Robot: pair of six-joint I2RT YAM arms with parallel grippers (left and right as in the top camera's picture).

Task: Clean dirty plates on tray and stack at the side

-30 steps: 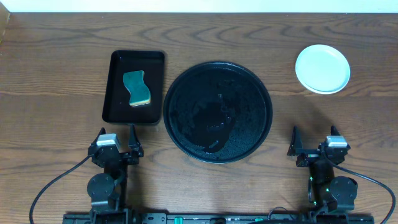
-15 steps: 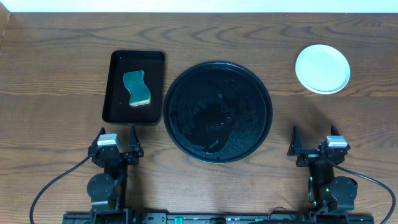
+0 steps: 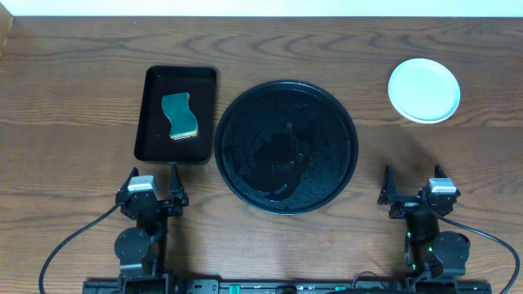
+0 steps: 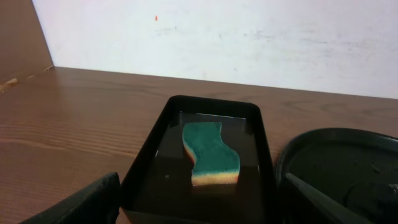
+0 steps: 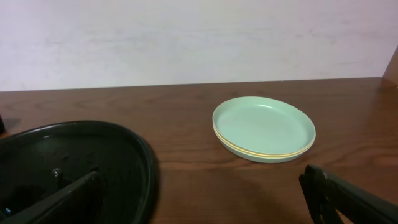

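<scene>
The plates stand stacked on the bare wood at the far right, a mint-green one on top with a yellow rim showing beneath it in the right wrist view. The round black tray sits mid-table, wet, with no plate on it. My left gripper rests open at the near left edge, just short of the rectangular tray. At the near right my right gripper is open too, nothing between its fingers.
A smaller rectangular black tray lies left of the round one and holds a green-and-yellow sponge, also in the left wrist view. Cables run from both grippers out to the sides and back to the near edge.
</scene>
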